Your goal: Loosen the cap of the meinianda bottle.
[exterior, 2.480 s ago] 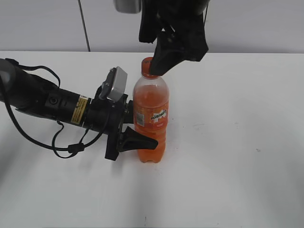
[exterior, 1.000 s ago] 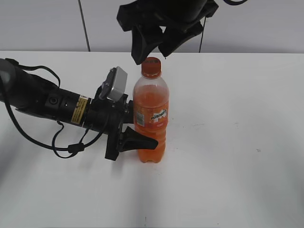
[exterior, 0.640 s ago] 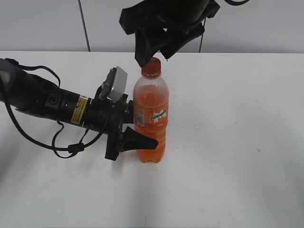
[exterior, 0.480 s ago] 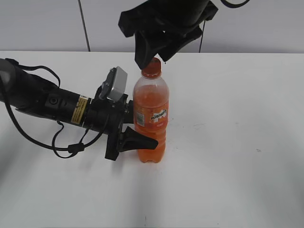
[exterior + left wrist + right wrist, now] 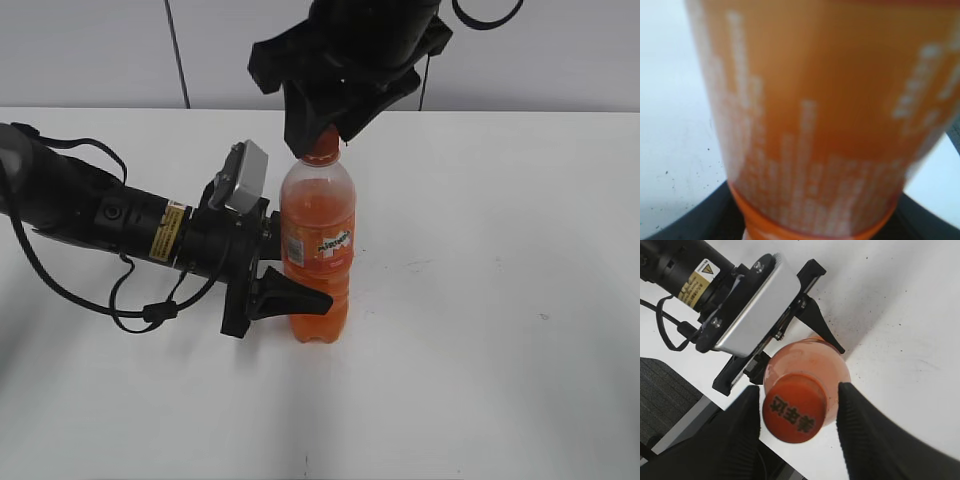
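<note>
In the left wrist view, basically everything is filled by the bottle point(image 5: 815, 115), blurred into an orange label with smeared white print, so the left gripper's own fingers can barely be made out there, just dark edges along the bottom of the frame.

From the exterior view, the bottle point(image 5: 318, 250) is seen standing upright on the white table point(image 5: 480, 330), a bit left of centre. The left gripper point(image 5: 285, 270) is clamped around its lower body from the left side; one black finger point(image 5: 290, 297) is seen across the front, the other is hidden behind the bottle.

Further up, the cap point(image 5: 320, 152) is mostly covered by the right gripper point(image 5: 325, 135), which is cut off at the top edge. In the right wrist view, the cap point(image 5: 795, 415) is seen between the two black pads point(image 5: 745, 430), which sit just beside it on either side. Whether they're actually touching can't be told for sure, so the right gripper point(image 5: 797, 422) can't be called gripping or not.
</note>
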